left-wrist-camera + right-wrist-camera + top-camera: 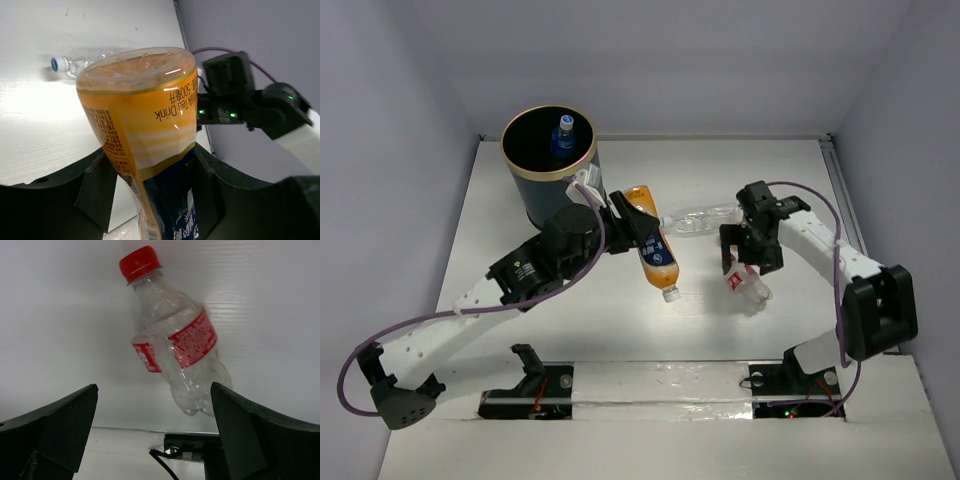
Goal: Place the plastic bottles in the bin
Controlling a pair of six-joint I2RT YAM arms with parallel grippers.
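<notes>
Bin (pixel 545 195), top view: 11 o'clock on surface (pixel 570 320); one blue-capped bottle (pixel 563 135) inside, three seen outside.
Left hand (pixel 152 195), left wrist view: clamped on orange bottle (pixel 145 130) at bin's 4 o'clock; tall bin wall likely needs clearing; clear bottle (pixel 85 60) lies beyond.
Right hand (pixel 155 410), right wrist view: wide open, empty, above red-label bottle (pixel 180 345) lying flat.

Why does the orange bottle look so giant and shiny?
Left wrist view: the orange bottle is close to the lens, gripped in the left hand, with white glare; top external view: it looks small; right wrist view: the red-capped bottle is slightly blurred, dimly and unevenly lit.
</notes>
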